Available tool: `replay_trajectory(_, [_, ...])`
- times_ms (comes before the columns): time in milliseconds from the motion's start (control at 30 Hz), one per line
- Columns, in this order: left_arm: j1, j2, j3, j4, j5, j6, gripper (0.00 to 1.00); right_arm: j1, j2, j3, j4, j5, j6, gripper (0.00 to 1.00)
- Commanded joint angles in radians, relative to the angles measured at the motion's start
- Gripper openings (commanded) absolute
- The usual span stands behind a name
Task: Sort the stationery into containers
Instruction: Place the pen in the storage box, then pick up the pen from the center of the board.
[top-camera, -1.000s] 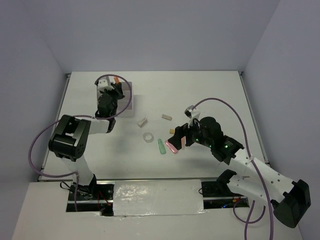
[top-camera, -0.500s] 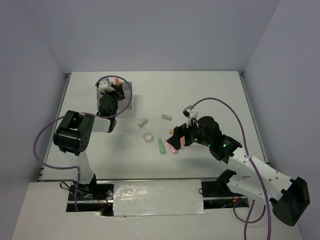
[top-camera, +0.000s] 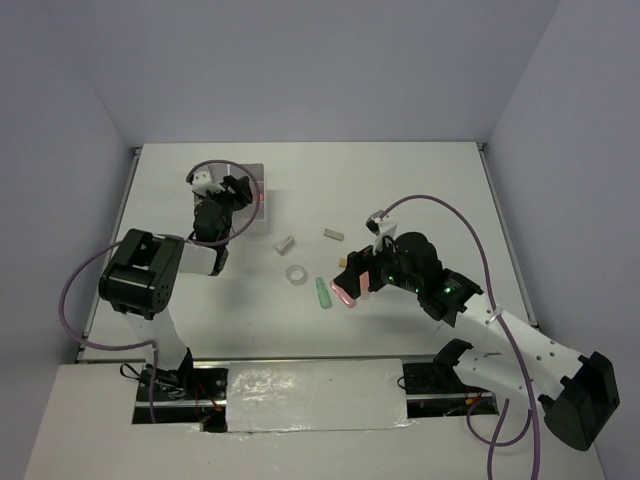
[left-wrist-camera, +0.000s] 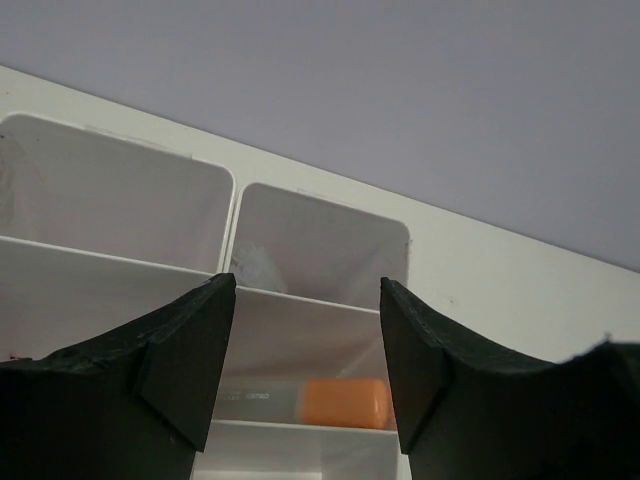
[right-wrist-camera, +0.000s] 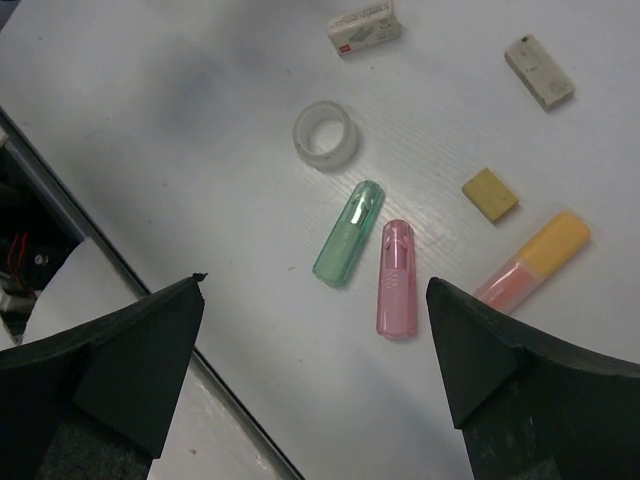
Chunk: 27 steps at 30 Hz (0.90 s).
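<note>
Left claw shifted, orange marker inside organiser

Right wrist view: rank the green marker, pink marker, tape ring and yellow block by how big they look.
1. pink marker and green marker: they look about alike, so no ranking between them
2. tape ring
3. yellow block, the smallest

Organiser box: white, square compartments, 10 o'clock on desk. Orange marker flat inside one compartment.
Tape ring: clear, lying flat.
Green marker: 5 o'clock of ring.
Pink marker: just beside green.
Orange-pink marker: 3 o'clock of pink.
Tan block: 2 o'clock of pink.
White labelled block: 12 o'clock of ring.
Grey block: 2 o'clock of ring.
</note>
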Motion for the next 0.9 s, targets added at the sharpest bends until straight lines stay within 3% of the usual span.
replay_trajectory(0, [0.001,-0.14,-0.028,0.123,0.017,-0.03,0.72,-0.006,0.055,0.02,0.021,0.083,0.046,1.0])
replay_trajectory(133, [-0.026,-0.324,-0.004,-0.135,-0.036,-0.033,0.79,-0.006,0.21,0.084,-0.048,0.128,0.045,0.98])
replay_trajectory(200, [-0.051,-0.43,0.071,-0.413,-0.058,-0.033,0.83,-0.004,0.245,0.1,-0.063,0.163,0.043,0.95])
replay_trajectory(233, [-0.055,-0.458,0.105,-0.634,-0.067,-0.044,0.86,-0.007,0.279,0.118,-0.072,0.188,0.052,0.95])
replay_trajectory(333, [-0.071,-0.551,0.212,-1.007,-0.083,-0.103,0.91,-0.018,0.353,0.169,-0.12,0.287,0.08,0.91])
replay_trajectory(433, [-0.089,-0.674,0.225,-1.23,-0.066,-0.148,0.94,-0.021,0.4,0.199,-0.155,0.356,0.115,0.84])
replay_trajectory(533, [-0.127,-0.748,0.196,-1.399,-0.073,-0.192,0.95,-0.032,0.448,0.207,-0.184,0.422,0.151,0.78])
replay_trajectory(633, [-0.17,-0.858,0.147,-1.489,-0.081,-0.222,0.95,-0.047,0.515,0.206,-0.19,0.377,0.177,0.71])
replay_trajectory(867, [-0.186,-0.975,0.107,-1.56,-0.055,-0.179,0.95,-0.081,0.624,0.189,-0.163,0.329,0.197,0.58])
